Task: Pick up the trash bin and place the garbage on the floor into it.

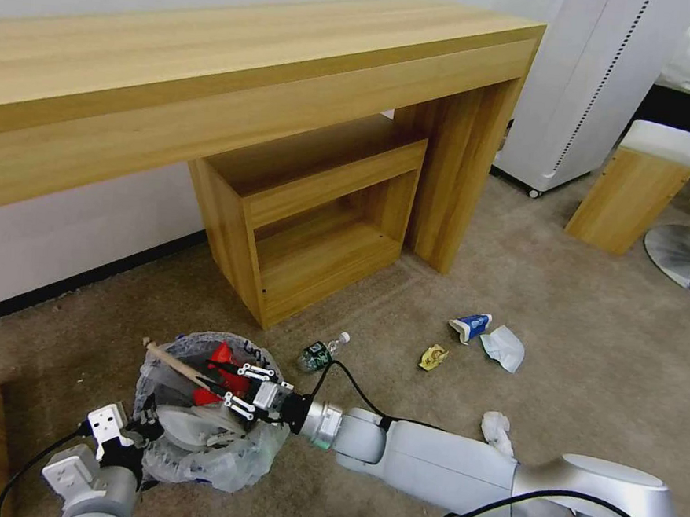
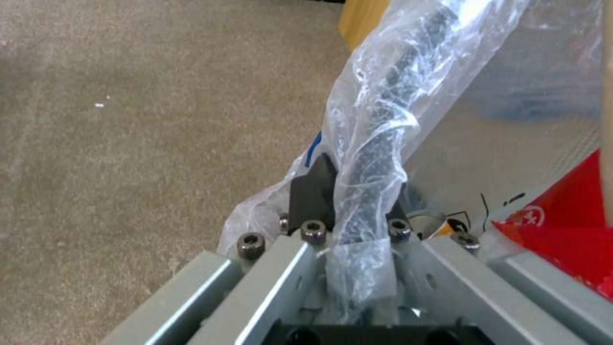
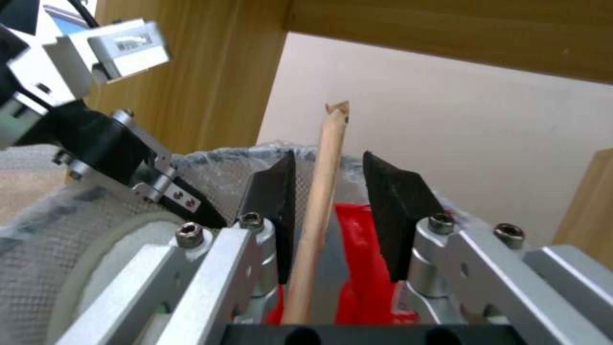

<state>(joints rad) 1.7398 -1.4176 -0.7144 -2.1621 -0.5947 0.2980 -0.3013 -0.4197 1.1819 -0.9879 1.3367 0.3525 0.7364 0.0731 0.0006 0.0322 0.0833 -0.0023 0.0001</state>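
On the beige floor (image 1: 590, 362) before the wooden desk (image 1: 216, 68), I see my left gripper (image 2: 357, 191) pinched shut on the bagged rim of the trash bin (image 1: 191, 437), while my right gripper (image 3: 329, 211) hangs over it, fingers parted around the wooden stick (image 3: 323, 191).
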